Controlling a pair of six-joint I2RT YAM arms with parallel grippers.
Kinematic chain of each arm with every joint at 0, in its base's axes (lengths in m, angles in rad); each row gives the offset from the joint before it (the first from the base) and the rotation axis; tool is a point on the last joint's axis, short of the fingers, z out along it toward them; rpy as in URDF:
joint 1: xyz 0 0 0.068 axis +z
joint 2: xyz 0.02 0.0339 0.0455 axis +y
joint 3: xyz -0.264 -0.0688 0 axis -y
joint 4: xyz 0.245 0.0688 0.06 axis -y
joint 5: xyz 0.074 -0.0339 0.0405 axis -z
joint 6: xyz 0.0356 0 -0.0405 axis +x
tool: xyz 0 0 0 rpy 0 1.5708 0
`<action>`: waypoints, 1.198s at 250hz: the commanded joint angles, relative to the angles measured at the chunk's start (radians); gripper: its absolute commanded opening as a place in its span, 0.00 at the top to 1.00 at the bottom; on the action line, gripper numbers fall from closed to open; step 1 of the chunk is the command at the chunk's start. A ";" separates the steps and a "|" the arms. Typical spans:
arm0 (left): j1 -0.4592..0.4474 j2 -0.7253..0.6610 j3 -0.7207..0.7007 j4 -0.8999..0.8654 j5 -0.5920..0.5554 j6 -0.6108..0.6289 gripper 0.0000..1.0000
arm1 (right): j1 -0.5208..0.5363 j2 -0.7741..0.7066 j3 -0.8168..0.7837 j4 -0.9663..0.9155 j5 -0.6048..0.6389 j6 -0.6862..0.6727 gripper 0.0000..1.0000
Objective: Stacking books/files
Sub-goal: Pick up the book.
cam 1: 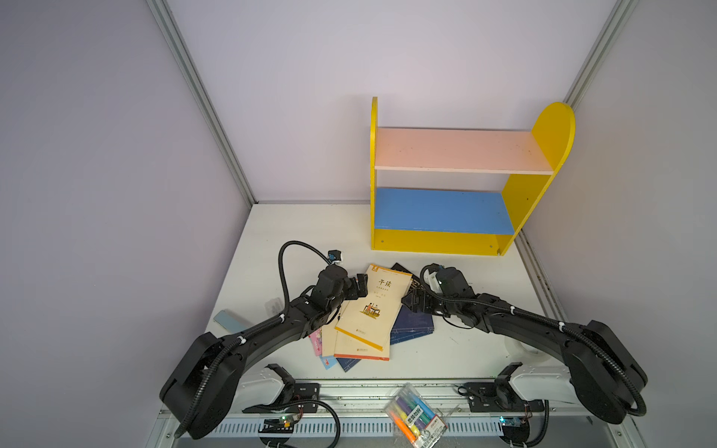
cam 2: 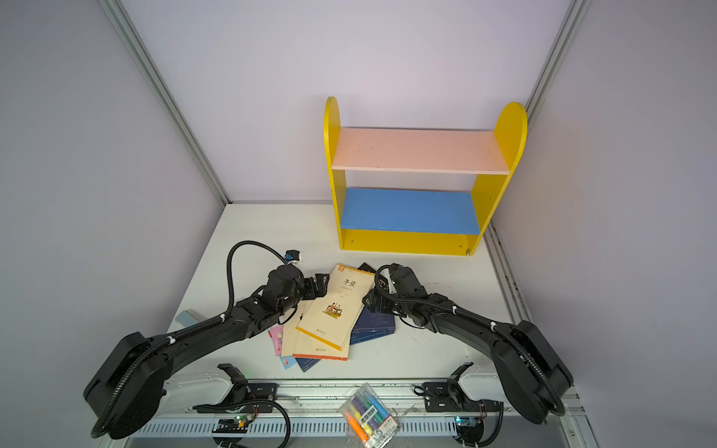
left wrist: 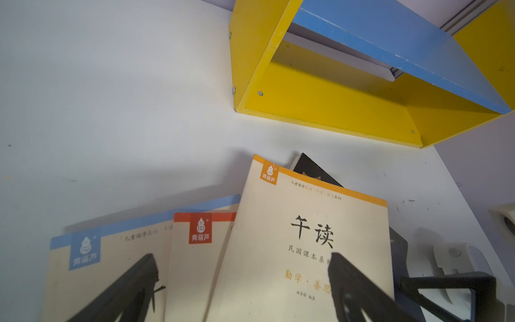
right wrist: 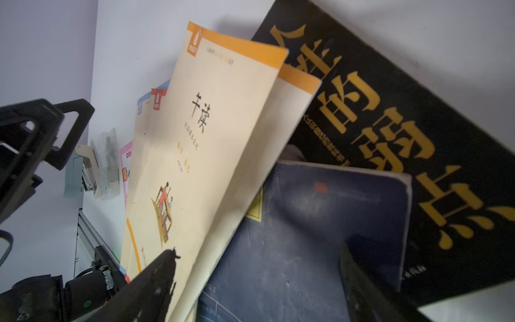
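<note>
top cream book [cam 1: 372, 306] lengthwise toward the shelf [cam 1: 520, 205], title end farthest, left gripper [left wrist: 242, 256] wide, right gripper [right wrist: 259, 251] wide

Paper covers, painted board, scuffed white tabletop.

At frame centre in a top view, the cream book [cam 1: 370, 310] has a smooth, matt paper cover. In the right wrist view, the black book [right wrist: 390, 117] carries gold lettering with a faint sheen, and the navy book [right wrist: 312, 228] looks rubbed and chalky, though that may be blur. The shelf [cam 1: 520, 209] at upper right is matt painted board. The table [cam 1: 295, 232] is smooth white with dark specks. The marker pack [cam 1: 416, 417] at the bottom is glossy clear plastic.
</note>
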 commanded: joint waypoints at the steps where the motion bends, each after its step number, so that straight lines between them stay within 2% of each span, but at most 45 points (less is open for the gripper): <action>1: -0.004 -0.007 -0.015 -0.018 0.007 -0.051 0.02 | 0.002 0.044 0.002 0.128 -0.008 0.061 0.16; 80: -0.003 0.008 -0.037 0.035 0.017 -0.028 0.02 | 0.001 0.238 0.098 0.197 -0.108 0.113 0.54; 112: -0.003 0.018 -0.046 0.057 0.021 -0.008 0.02 | 0.001 0.288 0.080 0.282 -0.121 0.166 0.63; 146: -0.003 0.025 -0.082 0.122 0.016 -0.013 0.02 | 0.000 0.304 0.070 0.327 -0.124 0.190 0.78; 189: -0.003 0.040 -0.103 0.181 0.031 -0.011 0.02 | 0.001 0.281 0.072 0.332 -0.100 0.149 0.97; 222: -0.003 0.060 -0.097 0.222 0.059 0.028 0.02 | 0.001 0.243 0.119 0.246 -0.079 0.031 1.00; 263: -0.003 0.046 -0.092 0.287 0.153 0.159 0.02 | 0.001 0.173 0.245 -0.024 -0.003 -0.256 1.00; 300: -0.003 -0.002 -0.080 0.277 0.181 0.278 0.02 | 0.001 0.120 0.342 -0.189 0.081 -0.520 1.00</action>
